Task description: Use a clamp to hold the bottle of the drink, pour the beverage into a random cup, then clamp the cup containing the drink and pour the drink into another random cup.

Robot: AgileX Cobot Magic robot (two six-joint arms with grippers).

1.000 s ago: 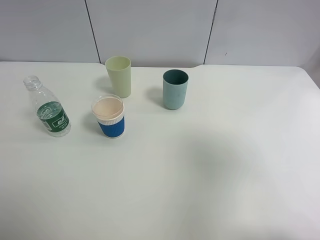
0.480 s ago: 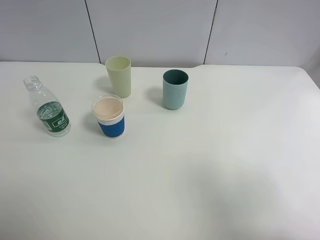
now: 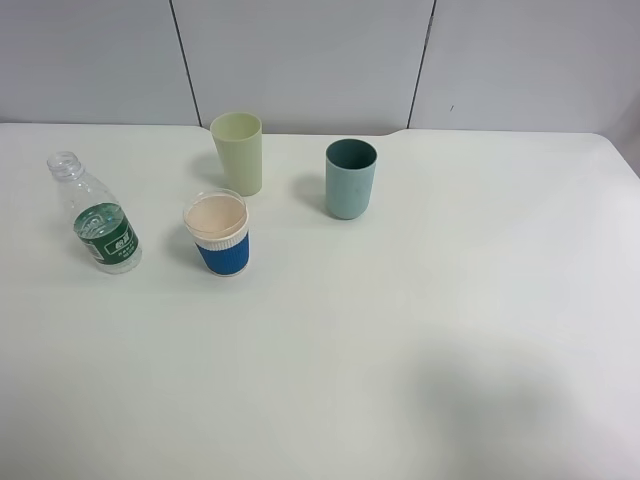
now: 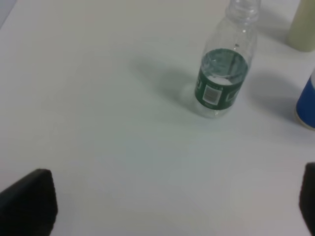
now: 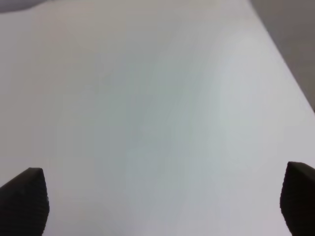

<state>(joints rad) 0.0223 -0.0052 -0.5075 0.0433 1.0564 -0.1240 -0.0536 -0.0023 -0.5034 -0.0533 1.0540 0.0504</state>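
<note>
The bottle (image 3: 97, 215) stands uncapped at the table's left, clear with a green label; the left wrist view shows the bottle (image 4: 222, 69) too, with a little clear beverage (image 4: 221, 78) low inside. To its right stands the blue-sleeved paper cup (image 3: 217, 235), its peach inside looking dry. The teal tumbler (image 3: 350, 178) stands farther back and right. No arm appears in the exterior view. My left gripper (image 4: 167, 206) is open, short of the bottle, with nothing between its fingers. Open as well, my right gripper (image 5: 160, 201) hangs over bare table.
A pale yellow-green tumbler (image 3: 238, 152) stands behind the paper cup, near the grey back wall. The white table (image 3: 420, 330) has an edge on the right side, seen in the right wrist view as the table edge (image 5: 283, 64).
The bottle and cups have not moved. A faint shadow on the table's front right has drifted further toward the front right corner.
</note>
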